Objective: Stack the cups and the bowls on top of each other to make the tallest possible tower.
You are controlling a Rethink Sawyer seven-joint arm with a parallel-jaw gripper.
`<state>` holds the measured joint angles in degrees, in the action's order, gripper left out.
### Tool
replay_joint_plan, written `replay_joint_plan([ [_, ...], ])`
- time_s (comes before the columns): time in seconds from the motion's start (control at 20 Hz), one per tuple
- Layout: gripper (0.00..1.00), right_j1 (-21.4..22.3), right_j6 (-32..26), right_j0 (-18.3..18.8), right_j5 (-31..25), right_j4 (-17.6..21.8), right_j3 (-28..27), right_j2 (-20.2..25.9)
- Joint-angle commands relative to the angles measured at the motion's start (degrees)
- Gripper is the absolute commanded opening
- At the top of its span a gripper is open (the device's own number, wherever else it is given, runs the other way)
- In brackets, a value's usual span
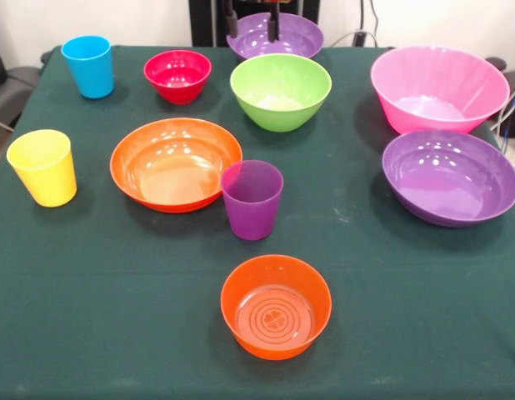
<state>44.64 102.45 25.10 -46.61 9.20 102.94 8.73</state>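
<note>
All pieces stand apart and upright on the green tablecloth; no tower is piled. Cups: blue (87,65) far left, yellow (43,167) left, purple (252,199) in the middle. Bowls: small red (177,76), lime green (280,91), a purple one (278,37) at the far edge, big pink (438,88), a second purple one (450,176) at right, wide orange (175,163), small orange (276,306) nearest the camera. My gripper (252,21) shows only as two dark fingertips at the top edge, spread apart and empty above the far purple bowl.
The black robot pedestal (209,21) stands behind the table's far edge. Cables (512,112) hang at the right. A dark chair (12,87) sits at the far left.
</note>
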Motion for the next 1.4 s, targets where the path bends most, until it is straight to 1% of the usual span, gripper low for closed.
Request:
replay_joint_plan([
  [0.05, 1.00, -5.74, -6.66, 1.80, 3.78, 5.88, -2.72, 4.92],
  [0.2, 1.00, -7.32, -7.80, 2.89, 4.31, 6.77, -3.82, 5.41],
  [0.55, 1.00, -7.86, -9.84, 6.09, 3.72, 8.72, -4.27, 7.11],
  [1.1, 1.00, -10.39, -10.90, 10.05, 4.07, 12.31, -5.89, 10.05],
  [1.4, 1.00, -12.27, -10.41, 11.67, 5.54, 14.54, -6.32, 11.38],
])
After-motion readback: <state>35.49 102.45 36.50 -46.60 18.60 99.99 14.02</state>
